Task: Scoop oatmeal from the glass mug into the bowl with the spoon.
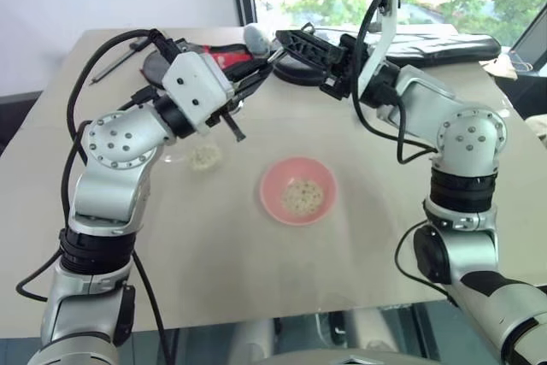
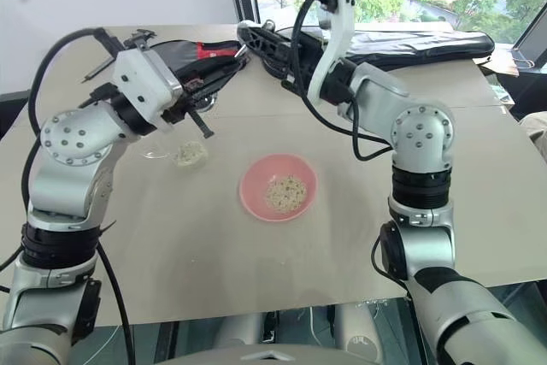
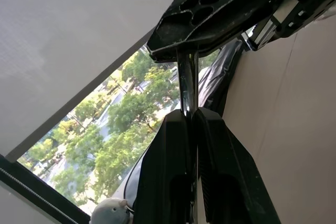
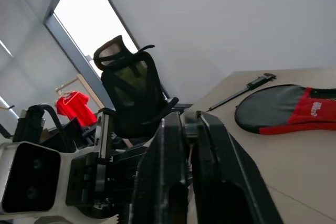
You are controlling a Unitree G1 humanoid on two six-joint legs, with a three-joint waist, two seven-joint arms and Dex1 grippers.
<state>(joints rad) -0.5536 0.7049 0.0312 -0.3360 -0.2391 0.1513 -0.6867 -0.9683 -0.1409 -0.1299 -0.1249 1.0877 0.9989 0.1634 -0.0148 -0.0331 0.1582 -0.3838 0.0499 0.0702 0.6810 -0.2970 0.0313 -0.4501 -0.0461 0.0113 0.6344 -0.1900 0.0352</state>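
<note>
A portion of oatmeal (image 1: 302,197) is already seen in the pink bowl (image 1: 275,200) at the centre, more remains in the glass mug (image 1: 203,156) at its left, while the spoon (image 3: 186,85) is clamped by the left tool (image 1: 261,71), with the right tool (image 1: 286,40) closing on it, in the upper middle of the frame, above the surface (image 1: 256,271).

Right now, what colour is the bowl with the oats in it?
Plain pink bowl, pale beige oats inside; the left eye view shows it best.

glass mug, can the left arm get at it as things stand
Probably yes: the glass mug stands open on the table just below the left pincer, nothing between. But that pincer is shut on the spoon, which the right pincer is also closing on.
</note>
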